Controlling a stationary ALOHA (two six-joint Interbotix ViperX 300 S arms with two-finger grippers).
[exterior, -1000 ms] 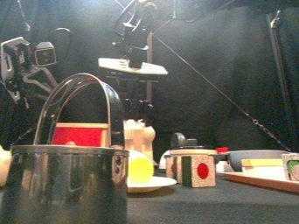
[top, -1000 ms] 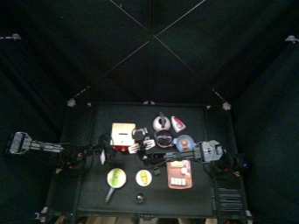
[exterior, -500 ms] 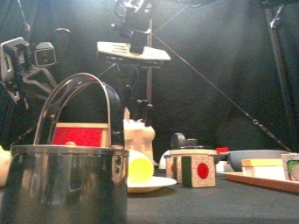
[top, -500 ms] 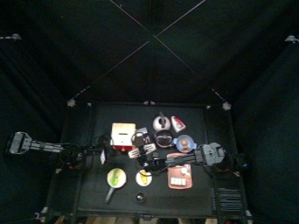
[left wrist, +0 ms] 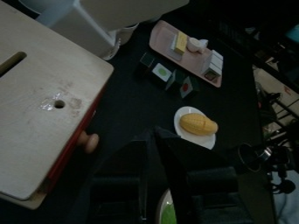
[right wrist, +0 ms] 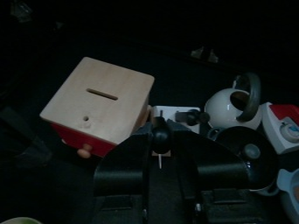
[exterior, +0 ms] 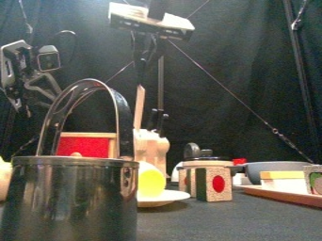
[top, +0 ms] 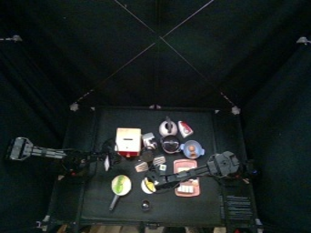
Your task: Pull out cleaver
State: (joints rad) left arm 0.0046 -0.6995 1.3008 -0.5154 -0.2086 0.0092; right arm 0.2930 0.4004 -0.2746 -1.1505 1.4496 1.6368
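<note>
Right claw (right wrist: 158, 145) is clamped tight on the cleaver (right wrist: 158, 137), gripping its dark handle, with the jaws nearly closed around it. The cleaver hangs straight below the claw, long axis vertical, handle up and blade down. The front view shows it as a pale upright strip (exterior: 138, 108) under the raised claw (exterior: 149, 21). It is clear of the wooden coin box (right wrist: 98, 107), which sits off to one side of the claw and well below it, its slot showing dark. A white kettle (right wrist: 228, 107) sits on the claw's other side. From the wrist the blade is edge-on, just a thin line, so its face and tip are hard to make out. In the top view the claw (top: 155, 182) is tiny and the cleaver can't be picked out. In the front view a big metal pot (exterior: 70, 193) blocks the table below. Compared with a second ago, the claw is much higher in the front view. From above, it has swung away from the box toward the table's front. The left arm (top: 49, 155) rests at the table's left edge.
</note>
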